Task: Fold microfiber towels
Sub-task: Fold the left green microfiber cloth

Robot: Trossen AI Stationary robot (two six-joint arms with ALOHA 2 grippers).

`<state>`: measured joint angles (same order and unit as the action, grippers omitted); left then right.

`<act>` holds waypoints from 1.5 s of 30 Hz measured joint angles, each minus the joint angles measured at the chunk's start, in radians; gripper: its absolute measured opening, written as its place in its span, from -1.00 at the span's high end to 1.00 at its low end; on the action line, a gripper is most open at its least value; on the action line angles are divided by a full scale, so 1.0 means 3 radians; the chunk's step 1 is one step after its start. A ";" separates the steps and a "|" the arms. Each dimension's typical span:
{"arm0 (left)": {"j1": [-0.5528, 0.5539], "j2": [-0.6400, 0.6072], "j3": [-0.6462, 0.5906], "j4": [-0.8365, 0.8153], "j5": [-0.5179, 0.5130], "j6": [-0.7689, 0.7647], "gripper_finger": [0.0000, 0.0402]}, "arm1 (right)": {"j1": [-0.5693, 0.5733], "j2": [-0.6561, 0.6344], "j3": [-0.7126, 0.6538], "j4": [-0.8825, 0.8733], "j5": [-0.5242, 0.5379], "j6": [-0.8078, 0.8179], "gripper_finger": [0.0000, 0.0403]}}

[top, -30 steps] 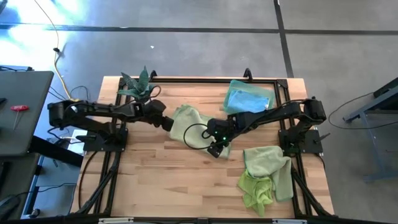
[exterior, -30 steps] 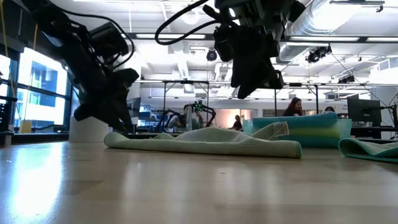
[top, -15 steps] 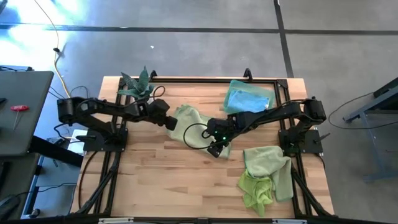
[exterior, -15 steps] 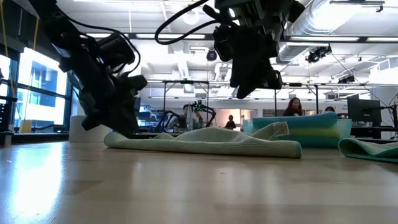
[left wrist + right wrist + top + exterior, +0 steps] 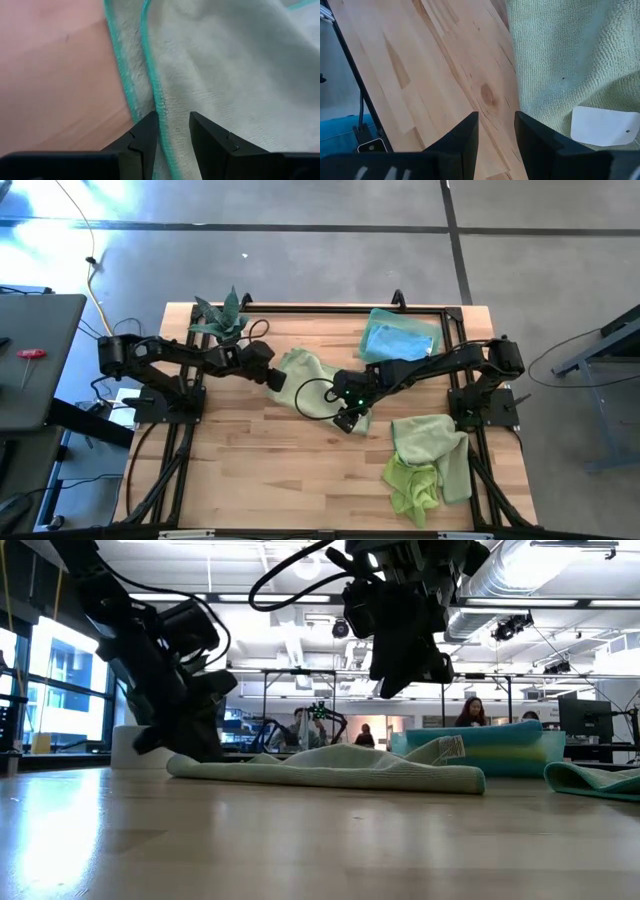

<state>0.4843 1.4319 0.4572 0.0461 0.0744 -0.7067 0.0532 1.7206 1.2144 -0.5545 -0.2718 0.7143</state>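
A pale sage green towel lies flat and partly folded on the table; it also shows in the low view. My left gripper is low at the towel's left end. It is narrowly open, with its fingers on either side of the teal-hemmed edge of the upper layer. My right gripper hangs well above the towel's right near part, narrowly open and empty; it is high in the low view. A white label shows on the towel. My left gripper comes slanting down from the table's left at the towel's left end. Its fingers straddle the upper layer's hemmed edge. I cannot tell whether they touch the cloth. The towel lies slack on the table.
A light blue towel lies at the far right. A heap of mint and lime green towels lies at the near right. A spiky green plant stands at the far left, behind my left arm. Bare wood lies at the near left.
My left gripper has gone toward the table's right edge and down, up to the sage towel's left end. The towel has kept still.
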 joint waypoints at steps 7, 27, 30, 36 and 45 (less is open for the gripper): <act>0.0000 0.0000 0.0000 0.0107 0.0067 0.0014 0.48 | 0.0000 0.0000 0.0000 0.0003 0.0000 0.0001 0.41; -0.0001 -0.0001 0.0000 0.0066 0.0207 -0.0023 0.98 | 0.0000 0.0000 0.0000 0.0001 0.0000 0.0002 0.41; -0.0017 -0.0039 0.0000 -0.0047 0.0295 -0.0049 0.99 | 0.0000 0.0000 0.0000 0.0001 0.0000 -0.0025 0.41; -0.0157 -0.0258 0.0000 -0.0438 0.0392 -0.0051 1.00 | 0.0000 0.0000 0.0000 -0.0001 0.0001 -0.0027 0.41; -0.0291 -0.0919 0.0003 -0.0976 0.0345 -0.0130 1.00 | -0.0003 0.0000 0.0001 -0.0003 0.0001 -0.0076 0.41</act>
<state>0.3970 1.1560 0.4580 -0.2466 0.1778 -0.7455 0.0525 1.7206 1.2148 -0.5552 -0.2714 0.6915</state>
